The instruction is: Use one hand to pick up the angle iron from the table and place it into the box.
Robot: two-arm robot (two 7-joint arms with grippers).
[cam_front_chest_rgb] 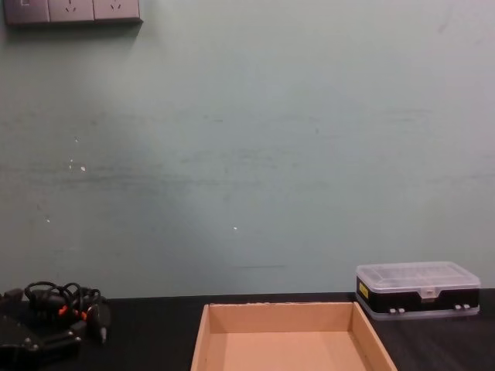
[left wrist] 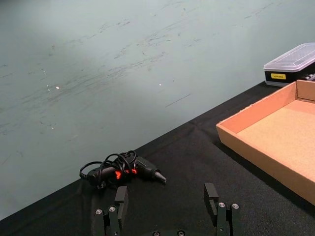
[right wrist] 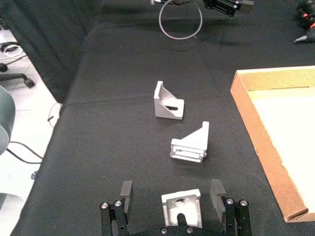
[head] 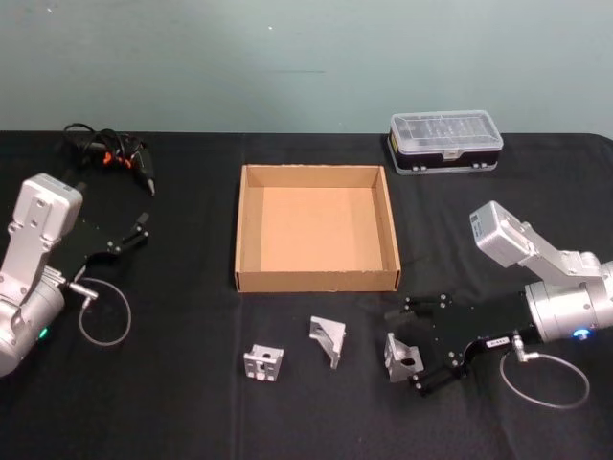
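**A:** Where is the iron?

**B:** The right iron [head: 402, 356] stands on the counter [head: 182, 297], in front of the box [head: 316, 280] near its right corner and apart from it.

**A:** And the pincer?

**B:** The right pincer [head: 407, 350] straddles that iron. Its fingers [right wrist: 217, 190] are spread wide, with a gap on each side in the right wrist view.

**A:** Any other irons?

**B:** The middle iron [head: 328, 339] is near it on the left, and the left iron [head: 263, 363] is beyond that. Both are on the counter in front of the box, and none touch.

**A:** What about the other arm?

**B:** The left pincer [left wrist: 166, 196] is at the counter's left side with its fingers wide apart. It faces a corded tool [head: 115, 158] at the far left.

**A:** Is there anything behind the box?

**B:** A clear-lidded case [head: 445, 142] sits at the far right, near the wall.
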